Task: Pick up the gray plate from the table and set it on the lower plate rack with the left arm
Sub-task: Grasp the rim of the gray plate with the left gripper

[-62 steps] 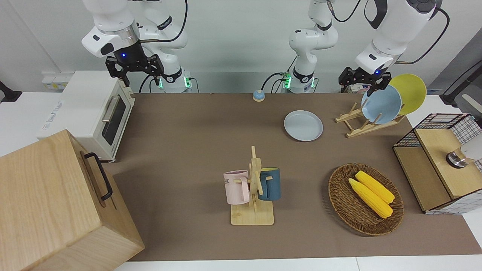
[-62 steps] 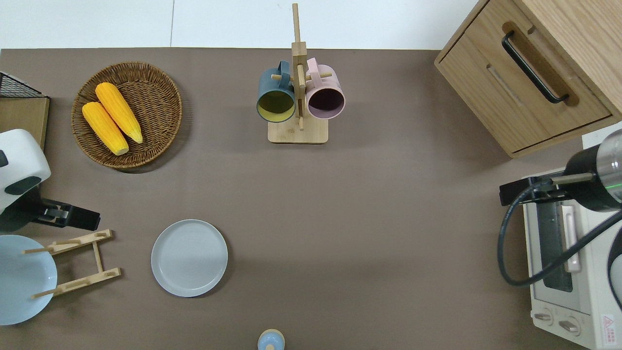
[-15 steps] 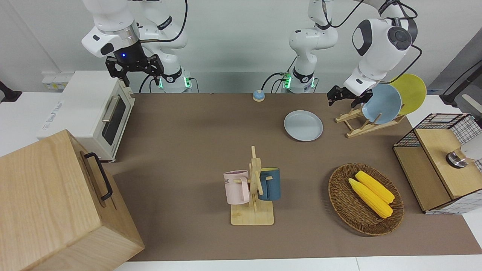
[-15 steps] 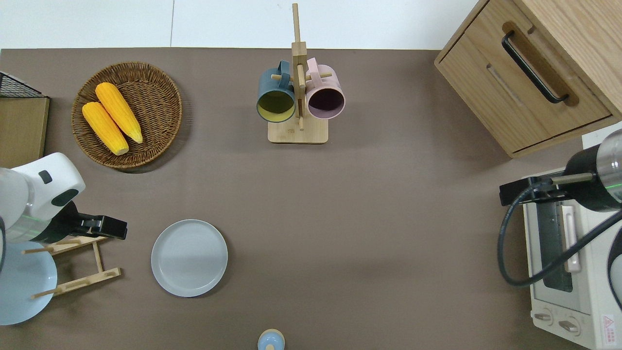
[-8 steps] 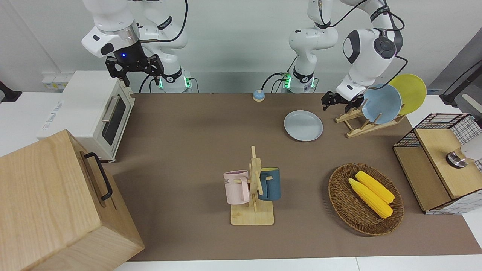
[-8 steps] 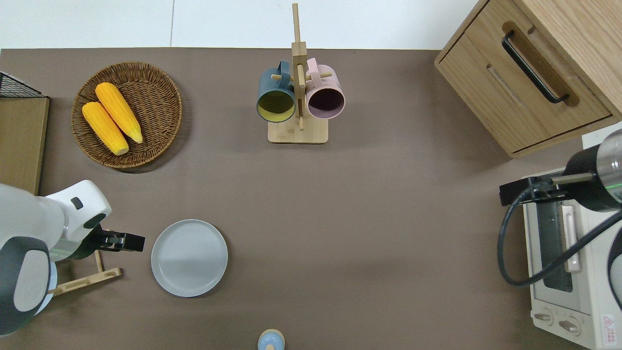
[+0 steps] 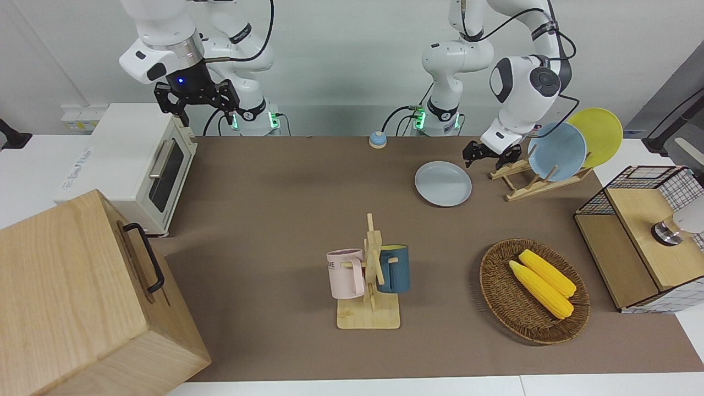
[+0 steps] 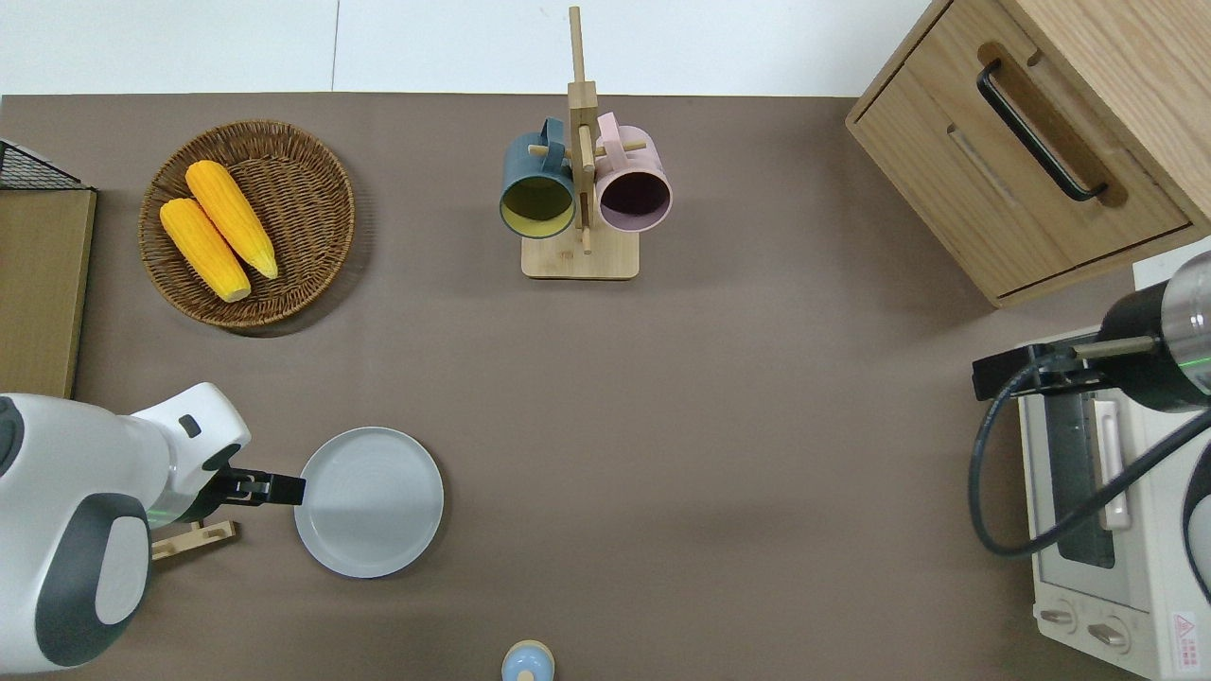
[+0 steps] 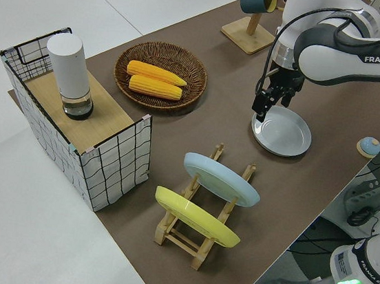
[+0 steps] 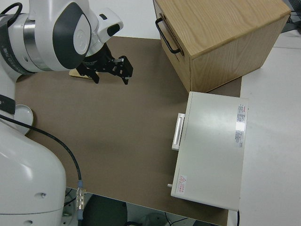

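Observation:
The gray plate (image 7: 443,183) (image 8: 369,501) (image 9: 281,132) lies flat on the brown table (image 7: 275,192). My left gripper (image 7: 486,158) (image 8: 284,489) (image 9: 262,111) is low over the plate's rim on the side toward the lower plate rack (image 7: 527,182) (image 9: 199,234). Its fingers look open and hold nothing. The rack carries a light blue plate (image 7: 556,152) and a yellow plate (image 7: 599,135) in its upper slots. In the overhead view the left arm covers most of the rack. My right gripper (image 7: 195,104) (image 10: 109,71) is parked and open.
A wicker basket (image 7: 498,286) with two corn cobs and a wire-sided box (image 7: 643,236) sit toward the left arm's end. A mug stand (image 7: 369,275) stands mid-table, farther from the robots. A toaster oven (image 7: 137,165), a wooden cabinet (image 7: 82,297) and a small bell (image 7: 377,139) are also here.
My left gripper came away from the plates on the rack, dropped lower and moved across to the gray plate's rim. The gray plate and the right arm have not moved.

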Robot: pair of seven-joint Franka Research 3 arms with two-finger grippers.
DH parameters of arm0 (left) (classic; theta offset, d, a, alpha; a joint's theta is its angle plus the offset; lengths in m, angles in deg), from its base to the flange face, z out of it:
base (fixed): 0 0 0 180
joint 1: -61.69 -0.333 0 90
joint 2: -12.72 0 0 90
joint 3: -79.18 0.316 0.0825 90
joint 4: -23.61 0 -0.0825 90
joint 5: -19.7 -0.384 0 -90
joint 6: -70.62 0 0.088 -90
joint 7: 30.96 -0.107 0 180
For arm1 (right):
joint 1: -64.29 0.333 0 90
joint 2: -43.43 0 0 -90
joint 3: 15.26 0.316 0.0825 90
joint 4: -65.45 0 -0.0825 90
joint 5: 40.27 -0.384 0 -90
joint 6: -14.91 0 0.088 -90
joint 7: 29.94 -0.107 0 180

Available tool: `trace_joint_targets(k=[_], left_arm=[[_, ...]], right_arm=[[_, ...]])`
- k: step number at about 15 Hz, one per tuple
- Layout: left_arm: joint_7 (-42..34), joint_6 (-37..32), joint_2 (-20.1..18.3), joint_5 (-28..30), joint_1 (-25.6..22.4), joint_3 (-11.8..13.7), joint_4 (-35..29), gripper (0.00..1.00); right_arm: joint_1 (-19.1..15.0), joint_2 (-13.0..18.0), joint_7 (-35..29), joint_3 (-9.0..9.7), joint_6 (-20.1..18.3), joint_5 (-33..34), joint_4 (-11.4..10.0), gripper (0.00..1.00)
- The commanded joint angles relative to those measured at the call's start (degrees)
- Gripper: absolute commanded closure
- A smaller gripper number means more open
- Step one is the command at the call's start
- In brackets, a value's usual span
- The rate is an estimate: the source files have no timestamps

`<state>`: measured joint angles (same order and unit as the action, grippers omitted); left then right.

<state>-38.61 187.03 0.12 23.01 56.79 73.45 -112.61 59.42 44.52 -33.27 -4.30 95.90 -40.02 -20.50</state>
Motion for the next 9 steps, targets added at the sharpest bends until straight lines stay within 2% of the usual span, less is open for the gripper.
trace_joint_targets(k=[1, 9], left_arm=[[0.18, 6.36, -2.07, 0.46, 0.42, -0.08, -6.32, 0.0], [-0.09, 14.98, -1.02, 0.46, 0.42, -0.34, -11.96, 0.0]], right_arm=[[-0.41, 0.14, 0.08, 0.38, -0.83, -0.43, 0.35, 0.011], [-0.41, 0.14, 0.08, 0.29, -0.83, -0.43, 0.35, 0.013]])
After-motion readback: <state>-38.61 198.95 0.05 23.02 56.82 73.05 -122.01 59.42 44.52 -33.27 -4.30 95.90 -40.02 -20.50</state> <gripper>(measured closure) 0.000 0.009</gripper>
